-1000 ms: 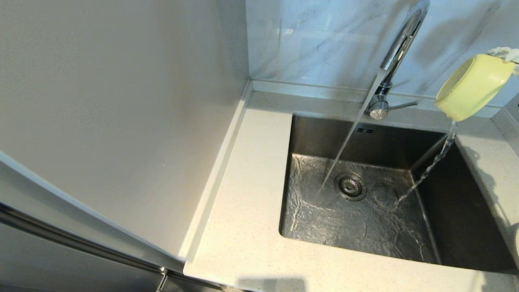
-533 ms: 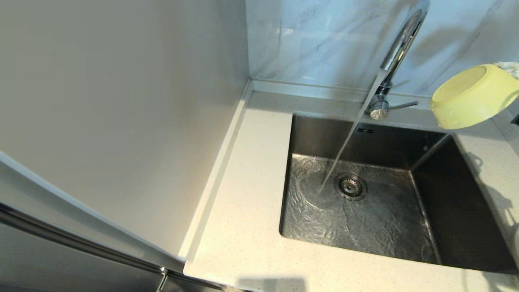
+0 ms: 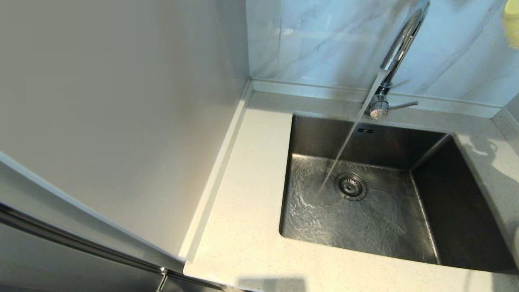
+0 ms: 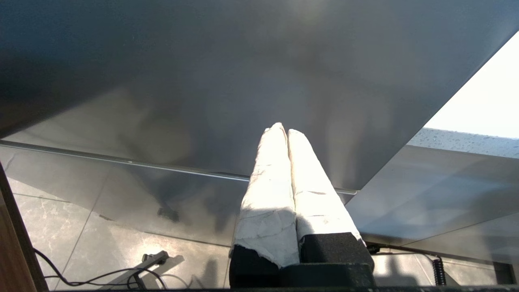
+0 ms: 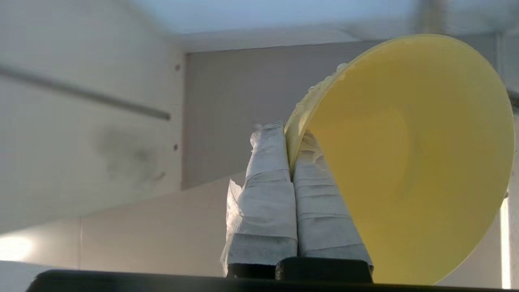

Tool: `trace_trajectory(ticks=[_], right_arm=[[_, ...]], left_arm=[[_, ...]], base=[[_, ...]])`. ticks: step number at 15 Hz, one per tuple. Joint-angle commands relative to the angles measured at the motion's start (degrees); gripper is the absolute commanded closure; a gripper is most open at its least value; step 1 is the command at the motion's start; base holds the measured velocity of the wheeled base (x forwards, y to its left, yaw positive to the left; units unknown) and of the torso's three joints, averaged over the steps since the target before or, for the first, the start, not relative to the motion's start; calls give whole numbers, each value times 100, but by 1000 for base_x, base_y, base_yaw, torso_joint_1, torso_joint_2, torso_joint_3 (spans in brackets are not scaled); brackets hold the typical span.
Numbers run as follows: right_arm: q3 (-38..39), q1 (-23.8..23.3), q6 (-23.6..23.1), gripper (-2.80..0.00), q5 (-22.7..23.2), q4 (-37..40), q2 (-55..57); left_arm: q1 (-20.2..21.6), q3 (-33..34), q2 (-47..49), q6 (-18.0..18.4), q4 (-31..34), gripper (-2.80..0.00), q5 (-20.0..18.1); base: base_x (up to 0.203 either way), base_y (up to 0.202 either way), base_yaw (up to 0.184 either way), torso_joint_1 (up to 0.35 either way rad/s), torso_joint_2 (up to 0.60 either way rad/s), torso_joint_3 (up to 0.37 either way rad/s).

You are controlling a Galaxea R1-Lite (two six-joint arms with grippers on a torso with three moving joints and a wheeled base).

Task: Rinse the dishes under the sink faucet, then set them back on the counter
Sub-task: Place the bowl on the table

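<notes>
While water runs, one bowl [image 5: 409, 162], right claw [image 5: 290, 138] gripping

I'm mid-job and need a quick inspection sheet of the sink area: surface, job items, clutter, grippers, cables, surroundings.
Surface: cream-white speckled stone counter around the grey steel square basin, whose floor is wet.
Job's things: tall chrome gooseneck faucet running into the basin; small pale yellow round bowl held up off the counter, barely showing at the head view's top right corner. Chopsticks and plate: nothing seen.
Clutter: nothing seen.
Grippers: right gripper shut on the bowl's rim, one padded finger inside and one outside; left gripper shut, empty, low beside a grey cabinet panel.
Cables: black cable on the tiled floor.
Surroundings: marble-patterned backsplash.
</notes>
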Motion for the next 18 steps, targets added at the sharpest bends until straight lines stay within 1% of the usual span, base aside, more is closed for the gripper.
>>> trace_trajectory(ticks=[1,2,3,4,5,6,7,8,9,10,11,12,13,14,15,16,17,18], right_arm=[[-630,-237,102,0,105,306,-202],[-615,-283,107,0,179,377,-249],[-369,-298,75,0,239,376,-301],[102,-256,-7,0,287,298,-344],[817,-179,-143,0,330,151,-379],[1705,-68,-349,0,373,-35,-403],[2435,50,-642,0,441,-220,-420],[2915,135,-950,0,537,-356,-435],[3197,194,-1305,0,632,-472,-476],[3238,191,-1650,0,715,-556,-578],[3055,91,-1877,0,786,-597,-723],[2632,-86,-2025,0,837,-580,-882],[1963,-301,-2095,0,870,-389,-1021],[1122,-490,-2111,0,889,42,-1120],[163,-648,-2112,0,905,821,-1172],[-787,-766,-2121,0,924,2022,-1179],[-1564,-853,-2142,0,965,3542,-1143],[-2181,-894,-2164,0,1047,4991,-1065]], left_arm=[[2,0,0,-2,0,0,-4],[2,0,0,-2,0,0,-4],[2,0,0,-2,0,0,-4],[2,0,0,-2,0,0,-4],[2,0,0,-2,0,0,4],[2,0,0,-2,0,0,-4],[2,0,0,-2,0,0,-4],[2,0,0,-2,0,0,-4],[2,0,0,-2,0,0,-4],[2,0,0,-2,0,0,-4],[2,0,0,-2,0,0,3],[2,0,0,-2,0,0,4],[2,0,0,-2,0,0,-3],[2,0,0,-2,0,0,-4],[2,0,0,-2,0,0,-4],[2,0,0,-2,0,0,-4],[2,0,0,-2,0,0,-2],[2,0,0,-2,0,0,4]], base=[[0,0,0,0,0,0],[0,0,0,0,0,0],[0,0,0,0,0,0],[0,0,0,0,0,0],[0,0,0,0,0,0],[0,0,0,0,0,0],[0,0,0,0,0,0],[0,0,0,0,0,0],[0,0,0,0,0,0],[0,0,0,0,0,0],[0,0,0,0,0,0],[0,0,0,0,0,0],[0,0,0,0,0,0],[0,0,0,0,0,0],[0,0,0,0,0,0],[0,0,0,0,0,0],[0,0,0,0,0,0],[0,0,0,0,0,0]])
